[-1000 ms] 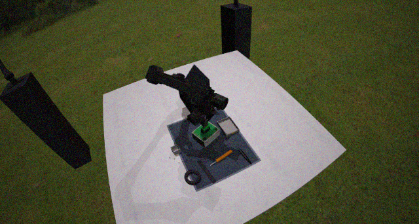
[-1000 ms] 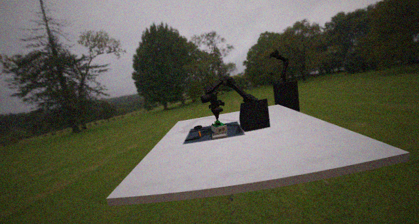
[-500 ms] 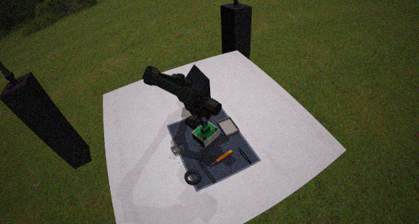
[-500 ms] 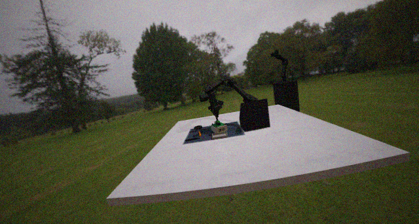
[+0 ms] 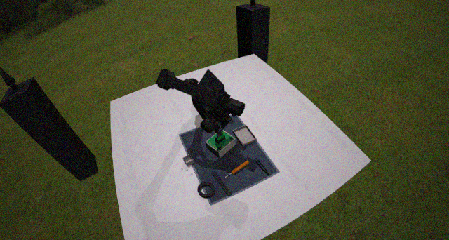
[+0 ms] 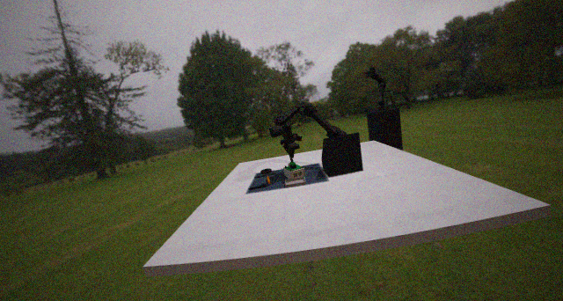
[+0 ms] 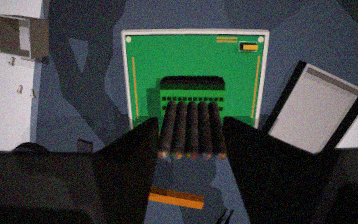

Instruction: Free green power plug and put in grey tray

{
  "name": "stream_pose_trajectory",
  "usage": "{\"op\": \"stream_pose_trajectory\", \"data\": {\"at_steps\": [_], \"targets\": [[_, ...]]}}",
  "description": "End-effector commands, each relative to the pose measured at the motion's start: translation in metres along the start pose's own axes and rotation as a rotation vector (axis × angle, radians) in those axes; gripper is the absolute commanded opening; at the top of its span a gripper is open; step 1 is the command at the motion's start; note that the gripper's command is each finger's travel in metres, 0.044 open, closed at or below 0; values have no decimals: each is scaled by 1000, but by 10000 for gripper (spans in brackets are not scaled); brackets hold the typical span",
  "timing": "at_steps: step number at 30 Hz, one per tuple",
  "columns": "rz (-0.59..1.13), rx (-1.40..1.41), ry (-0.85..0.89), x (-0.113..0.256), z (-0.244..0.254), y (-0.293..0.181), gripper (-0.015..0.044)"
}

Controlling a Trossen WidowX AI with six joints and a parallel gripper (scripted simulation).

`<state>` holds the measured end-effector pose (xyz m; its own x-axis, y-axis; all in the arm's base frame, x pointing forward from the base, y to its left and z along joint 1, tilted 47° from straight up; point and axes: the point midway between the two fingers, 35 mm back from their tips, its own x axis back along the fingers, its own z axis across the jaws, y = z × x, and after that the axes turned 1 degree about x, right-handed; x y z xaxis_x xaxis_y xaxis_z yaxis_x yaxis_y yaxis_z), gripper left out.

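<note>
At the wrist view's centre, the claw [image 5: 219, 131] [image 6: 292, 159] [image 7: 190, 125] pinches the green power plug [image 7: 192, 95] over the circuit board [image 7: 147, 57], presumably to rock it loose. The grey tray [image 5: 244, 135] [image 7: 312, 107], right of it, probably sits near for a short carry.

a black arm [image 5: 212, 100] is reaching over a green circuit board [image 5: 212, 144] on a dark mat [image 5: 245, 184]. a grey tray [image 5: 244, 135] is lying just right of the board, an orange-handled tool [image 5: 240, 167] nearer, and a black ring [image 5: 198, 191] near left.
</note>
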<state>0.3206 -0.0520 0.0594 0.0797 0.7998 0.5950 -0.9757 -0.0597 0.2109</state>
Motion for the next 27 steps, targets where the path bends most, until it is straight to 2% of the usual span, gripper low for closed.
{"op": "stream_pose_trajectory", "data": {"at_steps": [1, 4, 15, 23, 27], "targets": [[37, 18, -24, 15, -3, -2, 0], [38, 19, -107, 15, 5, -2, 0], [38, 19, -107, 25, 6, -2, 0], [38, 19, -106, -3, 3, -3, 0], [38, 19, -106, -3, 3, -3, 105]]}}
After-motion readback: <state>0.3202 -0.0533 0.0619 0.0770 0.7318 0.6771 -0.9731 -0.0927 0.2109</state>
